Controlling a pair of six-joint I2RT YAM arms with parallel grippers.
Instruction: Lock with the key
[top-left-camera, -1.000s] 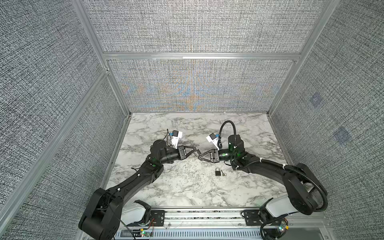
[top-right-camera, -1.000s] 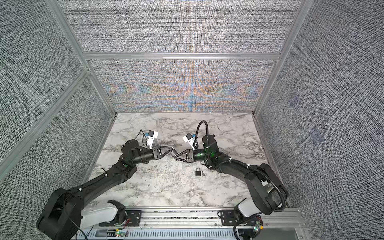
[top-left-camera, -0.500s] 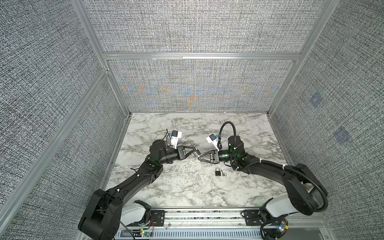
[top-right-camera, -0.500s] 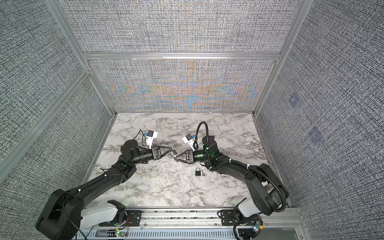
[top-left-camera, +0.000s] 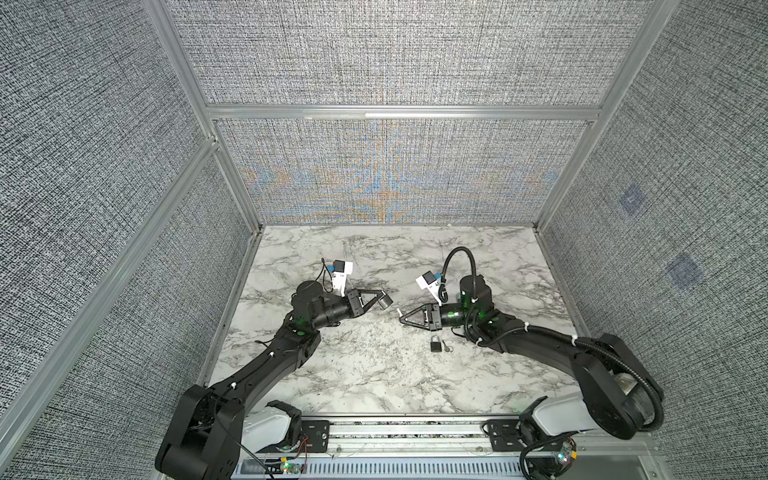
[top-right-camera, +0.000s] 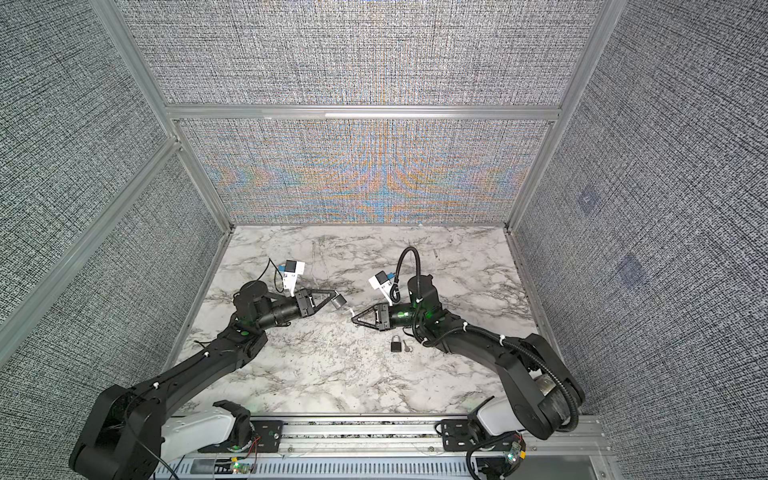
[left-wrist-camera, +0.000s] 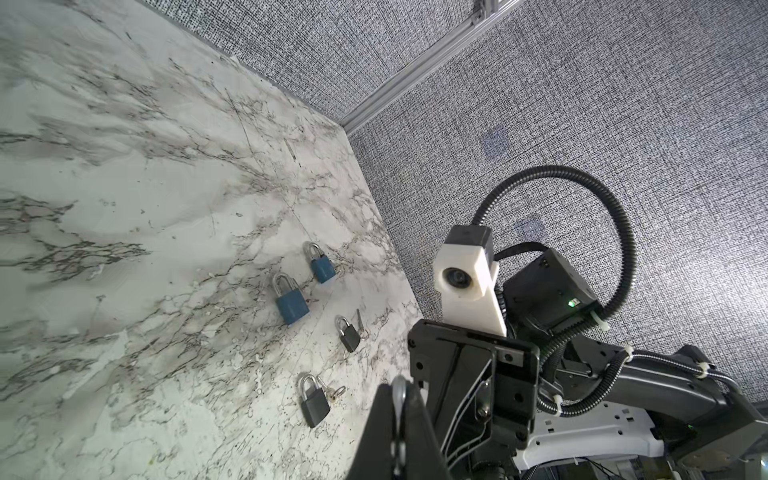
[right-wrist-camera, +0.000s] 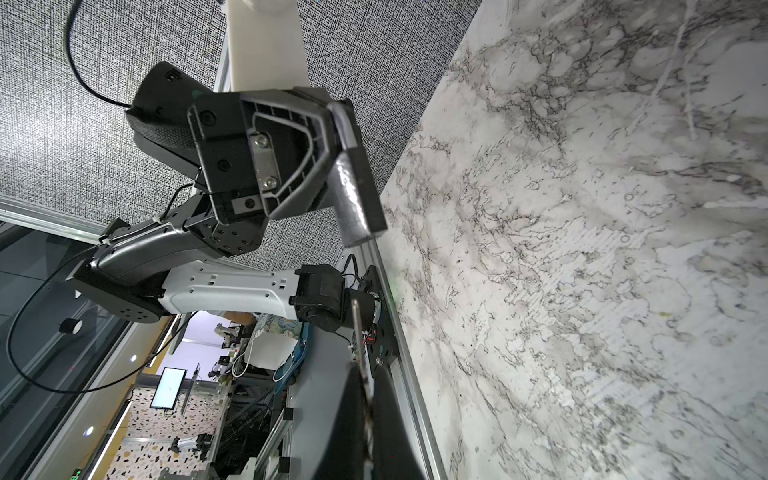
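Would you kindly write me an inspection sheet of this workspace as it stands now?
Surface: white marble-look tabletop, grey veins, fine scratches; no spill seen.
Job's things: dark padlock held off the table; key pointing toward it, not yet inserted.
Clutter: the left wrist view shows two blue padlocks and two grey padlocks lying in a row, loose keys beside the grey ones; top views show one grey only.
Grippers: left gripper shut on the padlock's shackle; right gripper shut on the key.
Cables: corrugated conduit loops above the right wrist; thin wire at the left wrist camera.
Surroundings: grey woven walls, aluminium frame.
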